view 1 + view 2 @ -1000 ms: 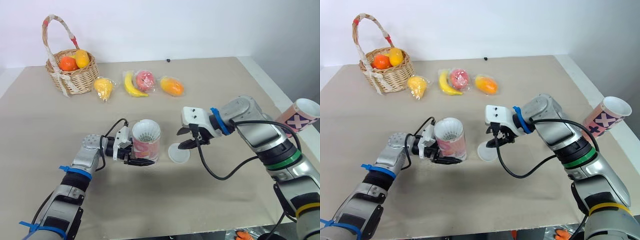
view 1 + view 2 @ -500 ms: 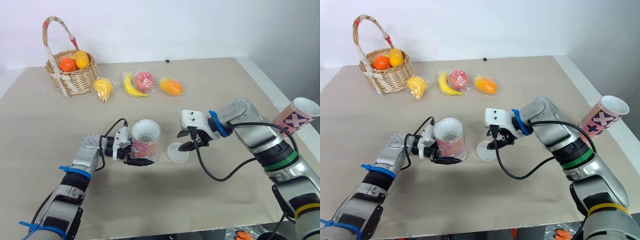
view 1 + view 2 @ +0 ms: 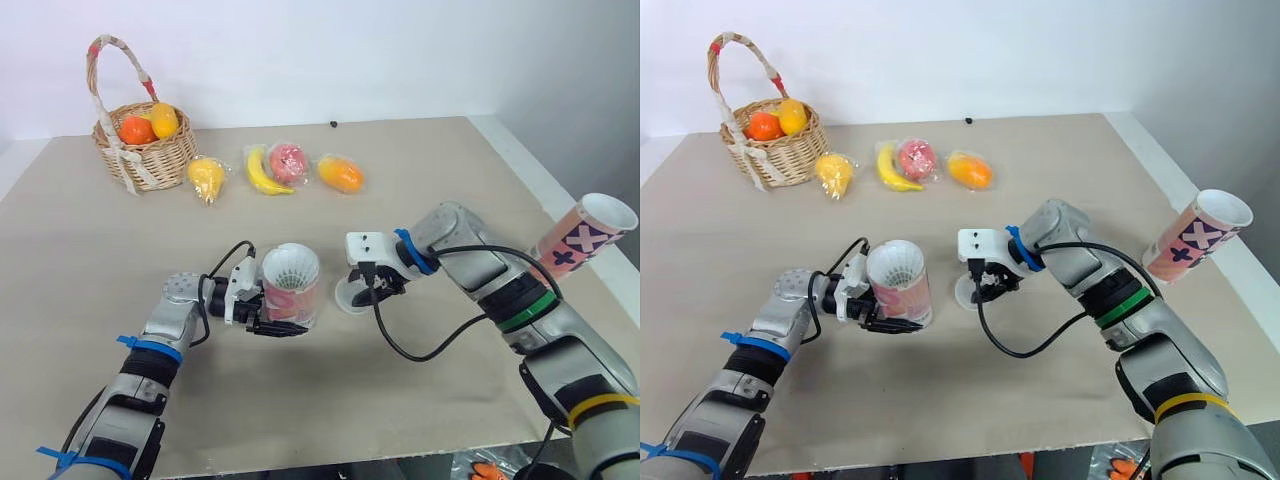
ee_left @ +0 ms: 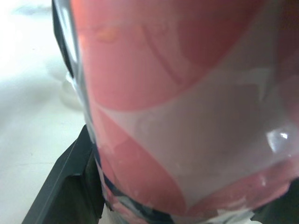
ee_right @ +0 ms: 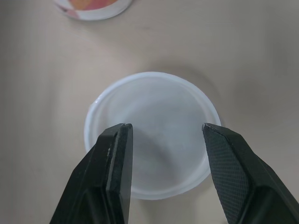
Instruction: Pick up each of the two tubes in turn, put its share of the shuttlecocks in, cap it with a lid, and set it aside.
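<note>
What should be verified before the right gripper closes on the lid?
1. The right gripper is open: ok.
2. The lid lies flat on the table, centred under it: ok.
3. Its fingertips are down at rim height: cannot tell.
4. The left gripper grips the tube, mouth up: ok.
5. The shuttlecocks sit inside: ok.
6. The second tube is clear of the path: ok.

Left arm [image 3: 150, 365] reaching forward low over the surface [image 3: 430, 190], left end effector [image 3: 272, 305] turned sideways, clamped around the upright tube [image 3: 292, 290], right arm [image 3: 500, 290] bent inward, right end effector [image 5: 166, 130] pointing down, fingers [image 5: 117, 154] spread apart
</note>
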{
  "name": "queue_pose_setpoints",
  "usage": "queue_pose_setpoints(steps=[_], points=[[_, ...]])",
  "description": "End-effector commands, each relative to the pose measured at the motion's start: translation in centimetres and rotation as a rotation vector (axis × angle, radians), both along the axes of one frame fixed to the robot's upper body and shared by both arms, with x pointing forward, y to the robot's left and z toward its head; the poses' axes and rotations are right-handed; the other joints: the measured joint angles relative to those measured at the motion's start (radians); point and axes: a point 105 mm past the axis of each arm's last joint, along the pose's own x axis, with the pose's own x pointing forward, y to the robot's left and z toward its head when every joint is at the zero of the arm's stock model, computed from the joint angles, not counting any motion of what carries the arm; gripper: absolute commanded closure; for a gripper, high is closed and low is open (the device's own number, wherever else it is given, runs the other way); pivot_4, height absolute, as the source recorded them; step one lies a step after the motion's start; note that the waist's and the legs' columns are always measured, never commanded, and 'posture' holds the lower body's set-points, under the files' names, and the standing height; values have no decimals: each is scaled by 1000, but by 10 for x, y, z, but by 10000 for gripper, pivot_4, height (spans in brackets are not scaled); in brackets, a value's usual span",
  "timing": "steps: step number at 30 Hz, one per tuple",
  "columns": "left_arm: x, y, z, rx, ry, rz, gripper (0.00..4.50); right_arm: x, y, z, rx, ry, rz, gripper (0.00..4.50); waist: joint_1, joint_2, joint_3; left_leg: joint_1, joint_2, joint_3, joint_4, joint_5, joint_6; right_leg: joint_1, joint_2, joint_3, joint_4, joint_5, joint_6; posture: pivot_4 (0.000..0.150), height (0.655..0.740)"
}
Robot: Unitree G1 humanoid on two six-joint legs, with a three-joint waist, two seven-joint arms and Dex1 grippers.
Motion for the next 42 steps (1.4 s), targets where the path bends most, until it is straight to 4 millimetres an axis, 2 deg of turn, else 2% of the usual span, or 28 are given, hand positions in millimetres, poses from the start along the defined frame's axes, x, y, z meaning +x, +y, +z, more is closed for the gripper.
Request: queue_pose_setpoints(steps=[1,6,8,12,17,21,25,29,30,31,32,35,40,42], points=[[0,2,8,-16,-27,6,12379,-9,1,30,47,-12,70,18883,0,0,0,0,0,0,0,0,0,0,0,0,0,0,0,1500,7298],[1,2,8,-23,-23,14,12379,-22,-12,34,18,16,121,18883,0,0,0,-1,0,0,0,0,0,0,0,0,0,-1,0,1500,7298],[2,2,9,-29,-20,20,12379,-20,-18,34,5,12,105,18883,0,0,0,-1,0,0,0,0,0,0,0,0,0,-1,0,1500,7298],[3,3,7,-25,-10,22,12379,16,-3,49,91,-87,-43,18883,-10,0,0,1,1,2,0,0,0,0,1,2,0,1,-1,1500,7298],[3,4,5,-24,-7,25,12379,27,-2,39,68,-90,-65,18883,-4,0,0,1,2,0,0,1,1,0,4,1,1,2,-2,1500,7298],[3,5,4,-23,-6,29,12379,25,-2,31,47,-61,-48,18883,-1,0,0,0,2,1,0,1,0,-1,3,2,0,2,-2,1500,7298],[4,6,3,-23,-7,38,12379,16,-4,14,-5,-23,-10,18883,-1,0,0,0,2,1,0,1,1,-1,3,2,0,1,-2,1500,7298],[4,7,2,-26,-8,43,12379,21,-7,5,-31,-31,-26,18883,-1,0,0,0,2,1,0,1,1,-1,3,2,0,2,-2,1500,7298],[4,7,2,-27,-8,44,12804,21,-7,6,-33,-32,-23,24191,-2,0,0,2,2,1,0,1,1,0,3,2,1,2,-2,1500,7298],[4,7,1,-28,-9,46,12804,21,-8,8,-34,-32,-18,26216,-2,0,0,2,2,1,0,1,0,0,3,2,1,2,-2,1500,7298],[4,7,1,-28,-10,48,12804,20,-9,10,-35,-31,-11,30284,-2,0,0,2,2,1,0,1,0,0,3,2,1,2,-2,1500,7298],[4,8,1,-31,-12,52,12804,18,-12,14,-36,-29,4,44544,-1,0,0,2,2,1,0,1,0,0,3,2,1,2,-2,1500,7298],[5,7,0,-34,-10,54,12804,14,-15,24,-30,-39,29,44544,-1,0,0,1,2,1,0,1,0,0,3,2,1,2,-2,1500,7298],[5,6,0,-37,-9,54,12804,11,-19,40,-9,-69,49,44544,-1,0,0,1,2,1,0,1,0,0,3,2,1,2,-2,1500,7298]])
